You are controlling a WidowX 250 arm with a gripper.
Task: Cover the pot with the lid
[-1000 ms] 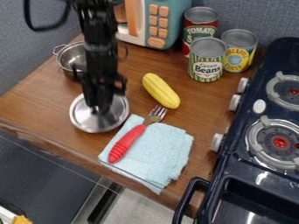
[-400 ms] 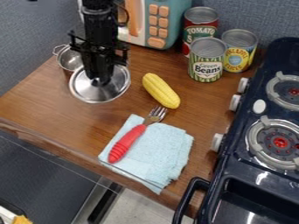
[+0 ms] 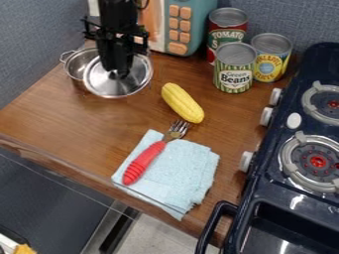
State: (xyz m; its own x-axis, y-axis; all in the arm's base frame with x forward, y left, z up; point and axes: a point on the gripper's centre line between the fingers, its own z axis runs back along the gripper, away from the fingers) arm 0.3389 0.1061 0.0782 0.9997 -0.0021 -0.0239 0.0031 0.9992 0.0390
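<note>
Held the lid [image 3: 134,82] pinched in the gripper [image 3: 119,74], above the counter [image 3: 56,118], overlapping in view the right side of the pot [image 3: 77,62] near the upper-left edge; likely needed moving leftward for centring.

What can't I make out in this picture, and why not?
In the camera view:
- Part of the pot: behind the lid.
- Most of the lid's middle: behind the gripper.
- Whether lid and pot touch: the slanted angle hides it.
- The stove's far right: cut off by the right edge.
</note>
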